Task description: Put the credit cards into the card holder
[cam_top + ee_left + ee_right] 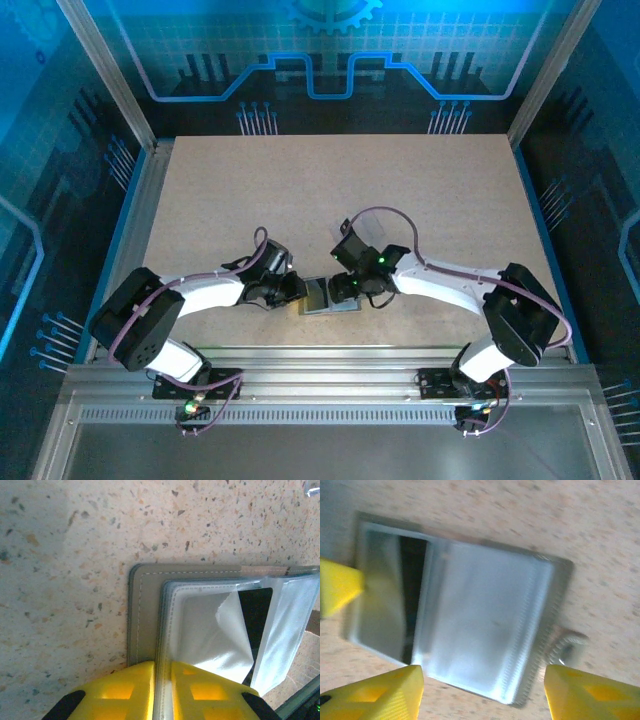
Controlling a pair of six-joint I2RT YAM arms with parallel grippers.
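Observation:
The card holder [322, 296] lies open on the table near the front edge, between both grippers. In the left wrist view its grey panel [144, 610] lies flat with clear sleeves fanned over it. My left gripper [162, 666] is shut on the edge of one clear sleeve. A black credit card [255, 612] sits inside the sleeves. My right gripper [482, 672] stands open just above the holder [485, 615], a finger on each side, nothing held. A dark strip of the black card [413, 590] shows there too. From above, the left gripper [297, 291] and right gripper [347, 288] face each other.
A small metal ring or snap [567, 647] sticks out beside the holder's edge. A yellow finger of the left gripper [337, 582] shows at the holder's far side. The speckled tabletop [400, 190] stretches bare behind the arms. Aluminium rails [320, 360] border the near edge.

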